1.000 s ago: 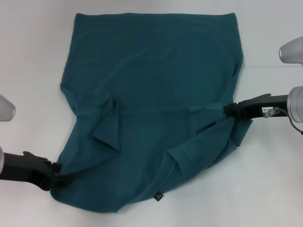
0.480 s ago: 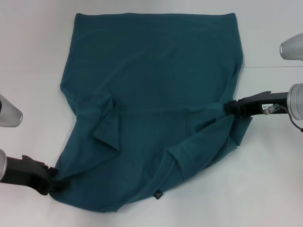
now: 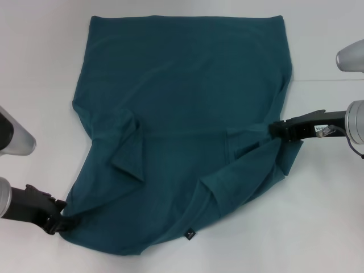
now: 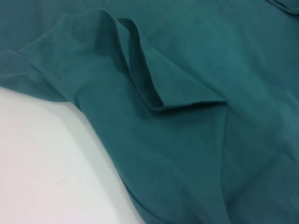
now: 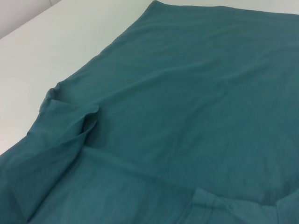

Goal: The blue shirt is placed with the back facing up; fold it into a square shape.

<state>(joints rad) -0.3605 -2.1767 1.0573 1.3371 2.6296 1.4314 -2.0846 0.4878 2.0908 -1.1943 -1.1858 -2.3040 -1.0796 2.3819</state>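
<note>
The blue shirt (image 3: 182, 114) lies spread on the white surface (image 3: 330, 227), its near part rumpled with both sleeves folded inward and a small dark tag (image 3: 191, 234) at its near edge; my left end effector (image 3: 61, 223) meets the shirt's near left corner, my right end effector (image 3: 272, 130) its right edge; whether either one pinches the cloth I cannot tell

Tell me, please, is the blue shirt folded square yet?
Not yet. The blue shirt lies mostly spread, with both sleeves folded inward and the near edge uneven.
</note>
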